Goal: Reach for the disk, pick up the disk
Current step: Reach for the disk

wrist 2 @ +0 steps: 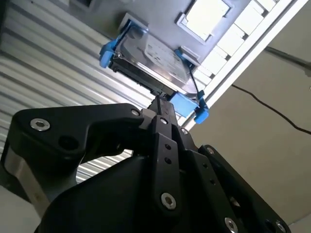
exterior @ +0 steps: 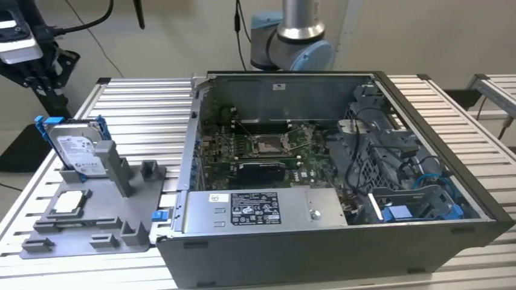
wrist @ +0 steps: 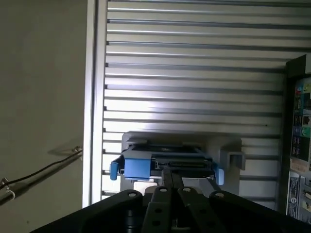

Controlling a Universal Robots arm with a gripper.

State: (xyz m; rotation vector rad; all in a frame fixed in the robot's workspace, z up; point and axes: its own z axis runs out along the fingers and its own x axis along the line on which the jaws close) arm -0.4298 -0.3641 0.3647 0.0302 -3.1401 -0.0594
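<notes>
The disk [exterior: 77, 147] is a silver-grey drive with a white label and blue rails. It stands on edge in a grey holder [exterior: 96, 208] on the exterior view's left. My black gripper [exterior: 45, 78] hangs above and behind it, apart from it. In both wrist views the disk [wrist 2: 153, 60] [wrist: 167, 164] lies just beyond my gripper [wrist 2: 163, 108] [wrist: 171, 178]. The fingers are pressed together with nothing between them and stay short of the drive's top edge.
An open computer case [exterior: 322, 175] takes up the middle and the exterior view's right of the slatted metal table [exterior: 137, 109]. A small flat white-grey part [exterior: 69, 202] lies in the holder. Cables [wrist: 34, 174] run over the floor beside the table edge.
</notes>
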